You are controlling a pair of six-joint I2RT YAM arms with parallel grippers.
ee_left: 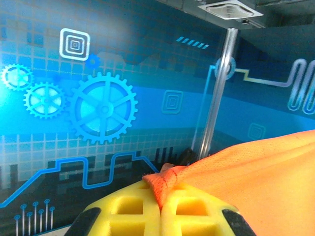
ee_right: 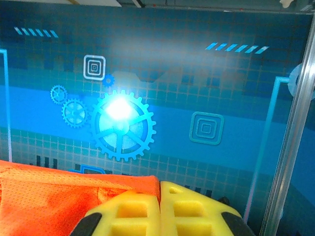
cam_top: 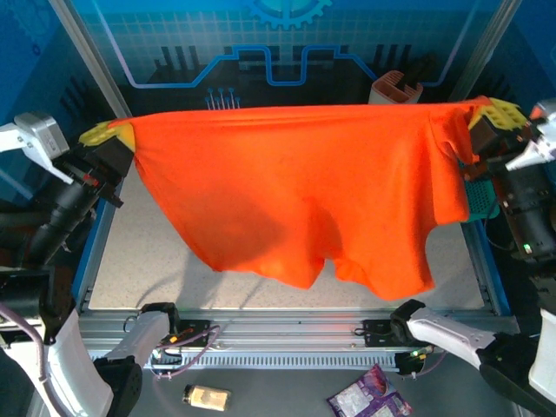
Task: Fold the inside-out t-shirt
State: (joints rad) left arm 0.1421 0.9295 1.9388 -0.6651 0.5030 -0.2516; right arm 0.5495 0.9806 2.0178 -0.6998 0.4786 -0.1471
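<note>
Gear-printed wall [cam_top: 174, 35] behind; over the desk [cam_top: 148, 261], the inside-out t-shirt [cam_top: 295, 191] hangs stretched crosswise between left hand [cam_top: 109, 135] and right hand [cam_top: 493, 115], both clenched on its upper corners.

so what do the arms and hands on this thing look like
The left arm and right arm are black jointed links with white shells near the bases and thin cables. The left hand and right hand end in blocky yellow fingers with square recesses.
</note>
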